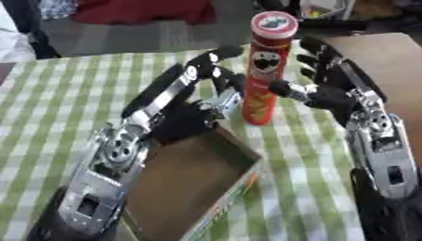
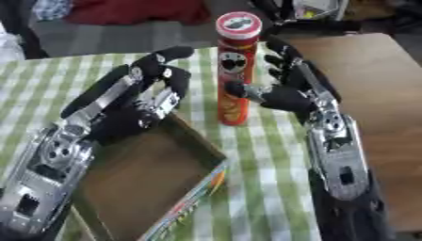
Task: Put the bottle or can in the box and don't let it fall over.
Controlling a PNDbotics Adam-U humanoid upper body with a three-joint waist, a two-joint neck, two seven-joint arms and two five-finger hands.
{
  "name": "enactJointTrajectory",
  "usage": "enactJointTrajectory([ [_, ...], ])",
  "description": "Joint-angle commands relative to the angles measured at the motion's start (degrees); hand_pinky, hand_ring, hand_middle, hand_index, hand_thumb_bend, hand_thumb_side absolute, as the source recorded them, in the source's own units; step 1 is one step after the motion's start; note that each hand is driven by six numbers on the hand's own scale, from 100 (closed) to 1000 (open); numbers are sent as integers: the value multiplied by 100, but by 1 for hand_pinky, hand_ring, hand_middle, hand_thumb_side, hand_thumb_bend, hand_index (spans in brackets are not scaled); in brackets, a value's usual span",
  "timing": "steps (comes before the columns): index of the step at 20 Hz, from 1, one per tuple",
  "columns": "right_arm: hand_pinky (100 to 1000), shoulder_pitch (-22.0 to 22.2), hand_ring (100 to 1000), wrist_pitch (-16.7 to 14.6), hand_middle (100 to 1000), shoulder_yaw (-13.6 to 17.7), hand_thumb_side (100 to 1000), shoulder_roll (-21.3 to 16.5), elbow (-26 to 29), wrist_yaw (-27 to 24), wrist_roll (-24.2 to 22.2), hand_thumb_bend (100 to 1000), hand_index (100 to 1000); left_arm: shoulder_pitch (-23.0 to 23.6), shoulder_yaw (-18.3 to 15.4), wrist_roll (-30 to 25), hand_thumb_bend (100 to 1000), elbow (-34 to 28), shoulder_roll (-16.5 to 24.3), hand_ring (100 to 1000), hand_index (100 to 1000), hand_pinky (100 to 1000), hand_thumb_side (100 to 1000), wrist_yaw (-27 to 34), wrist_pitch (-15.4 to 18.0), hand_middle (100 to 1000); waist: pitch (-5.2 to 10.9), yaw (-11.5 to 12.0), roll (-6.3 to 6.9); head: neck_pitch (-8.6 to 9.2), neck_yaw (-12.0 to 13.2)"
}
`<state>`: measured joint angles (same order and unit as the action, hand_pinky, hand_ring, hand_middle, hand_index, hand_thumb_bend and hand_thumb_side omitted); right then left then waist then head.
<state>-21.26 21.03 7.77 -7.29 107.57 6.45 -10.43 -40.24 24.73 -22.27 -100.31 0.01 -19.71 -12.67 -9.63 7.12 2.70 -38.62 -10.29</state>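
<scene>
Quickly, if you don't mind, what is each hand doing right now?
Left hand: open, fingers spread beside the tall red cylindrical crisp can, holding nothing.
Right hand: thumb against the upright can, fingers open to its right; can still on the table.

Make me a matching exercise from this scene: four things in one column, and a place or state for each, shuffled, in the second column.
1. red can
2. cardboard box
3. left hand
4. right hand

A. lying open, nothing inside
B. standing upright on the checked cloth
C. at the can's right side
D. over the box's far corner, left of the can

Pairs: 1-B, 2-A, 3-D, 4-C
</scene>
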Motion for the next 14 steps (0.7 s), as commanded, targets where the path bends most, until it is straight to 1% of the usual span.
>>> enactJointTrajectory([
  [1,1000,-109,1000,90,1000,44,273,-40,15,-22,18,882,1000,-137,-75,-92,100,-32,76,855,960,981,760,-85,17,393,45,11,-6,95,-11],
  [5,1000,-169,1000,118,1000,66,274,-24,-40,44,42,883,1000,-193,-98,-115,100,64,80,863,963,987,758,-78,48,392,14,15,-9,125,-6],
  [14,1000,-293,1000,59,1000,112,269,23,-147,172,119,878,1000,-287,-148,-113,100,263,54,867,961,992,770,-135,74,392,-98,36,-8,250,22],
])
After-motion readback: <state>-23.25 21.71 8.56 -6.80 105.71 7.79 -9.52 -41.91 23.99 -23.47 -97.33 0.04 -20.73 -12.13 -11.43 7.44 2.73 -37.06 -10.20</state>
